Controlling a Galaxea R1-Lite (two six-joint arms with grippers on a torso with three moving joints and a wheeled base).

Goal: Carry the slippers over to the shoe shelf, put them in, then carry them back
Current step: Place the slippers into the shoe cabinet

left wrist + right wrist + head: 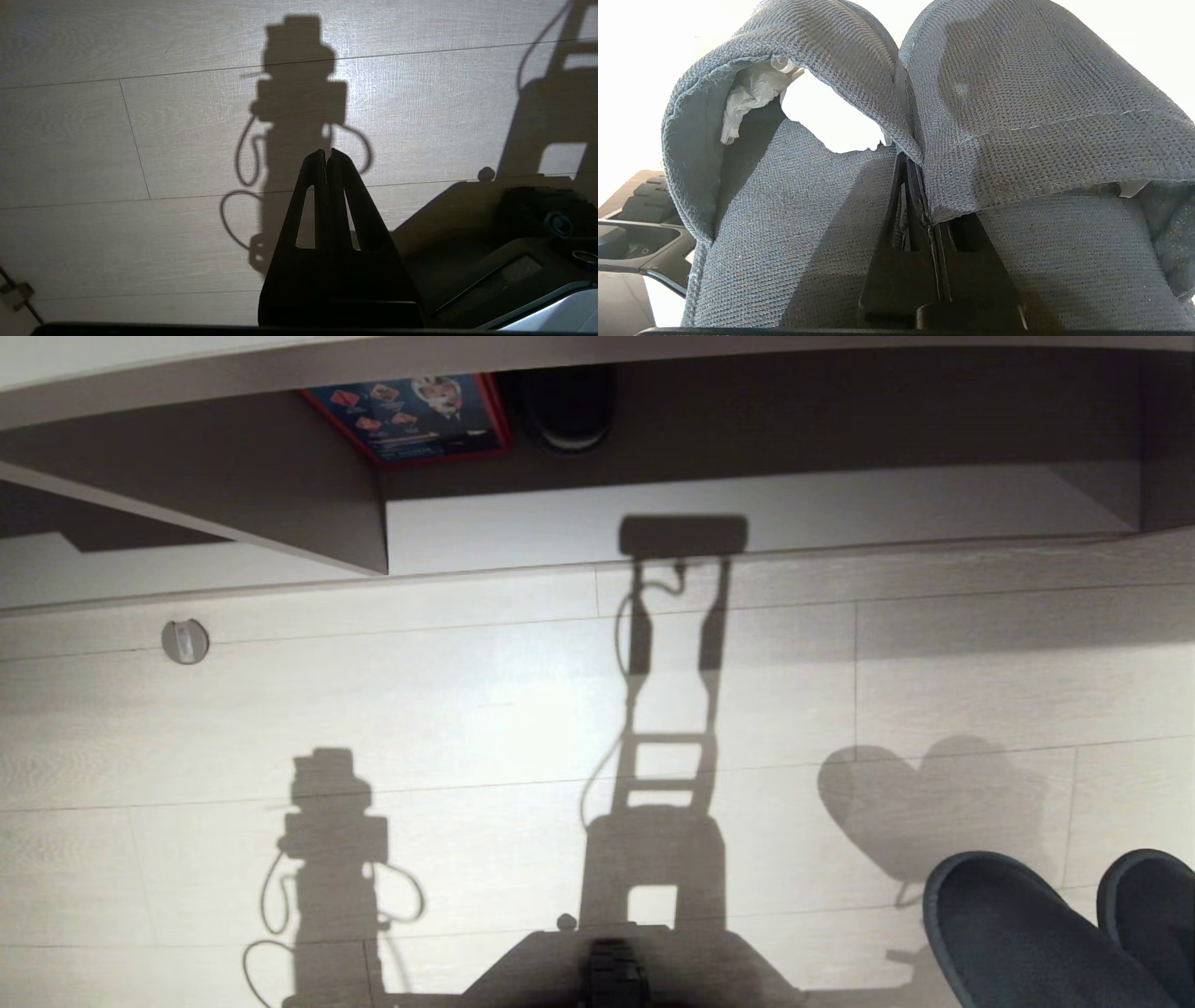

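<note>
Right gripper (920,177): jaws clenched on the slippers (1017,116), pinching the touching inner edges of both uppers together. Both slippers hang off that one grip, side by side, toes forward. White crumpled paper (752,93) shows inside one slipper's toe. In the head view the pair (1018,933) sits at the lower right corner, held above the floor (467,709), its heart-shaped shadow (934,803) on the boards just ahead.

Left gripper (327,156): jaws pressed together, nothing between them, hanging over bare floor (117,140) beside the robot base (514,261).

Shoe shelf (747,513) lies ahead at the top of the head view, well apart from the slippers: pale base board, slanted divider panel (280,513) on the left. A blue-red printed box (411,415) and a small black rounded object (568,411) sit at its back. A round metal floor fitting (185,641) sits in front of it, left.
</note>
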